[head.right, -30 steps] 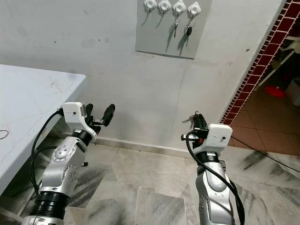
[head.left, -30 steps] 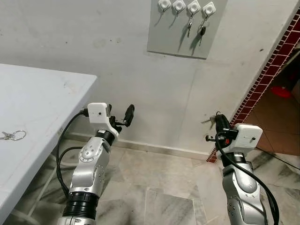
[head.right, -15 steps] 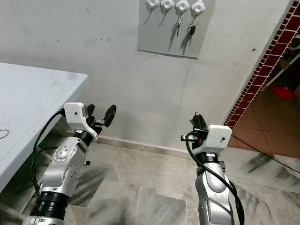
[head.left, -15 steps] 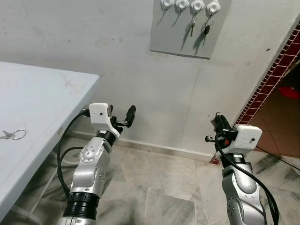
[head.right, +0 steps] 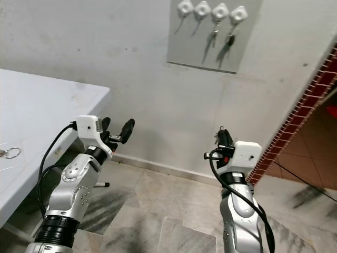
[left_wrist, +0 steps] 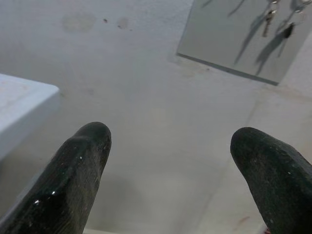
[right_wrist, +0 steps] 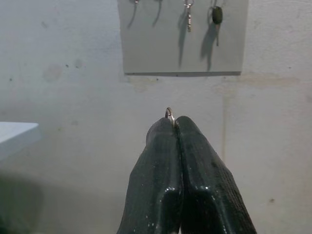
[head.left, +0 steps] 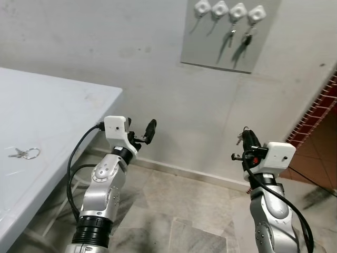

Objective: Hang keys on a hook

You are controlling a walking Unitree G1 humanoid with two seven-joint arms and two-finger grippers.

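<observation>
A grey board (head.left: pixel 226 39) on the wall carries several white hooks (head.left: pixel 219 8); keys (head.left: pixel 246 38) hang from the two right-hand ones, and the two on the left are bare. Well below the board, my right gripper (head.left: pixel 246 136) points at the wall, shut on a key ring (right_wrist: pixel 169 114) that pokes out between its fingertips; a key (head.left: pixel 239 138) dangles beside it. My left gripper (head.left: pixel 140 126) is open and empty, held out toward the wall near the table corner. Another set of keys (head.left: pixel 23 154) lies on the white table (head.left: pixel 58 105).
The white table fills the left side, its corner close to my left arm. A red tiled strip (head.left: pixel 316 113) edges a doorway on the right. Marble floor (head.left: pixel 174 211) runs between me and the wall.
The whole picture has slid to the right, so the camera has turned left. Both arms keep their pose and the right gripper still holds the ring.
</observation>
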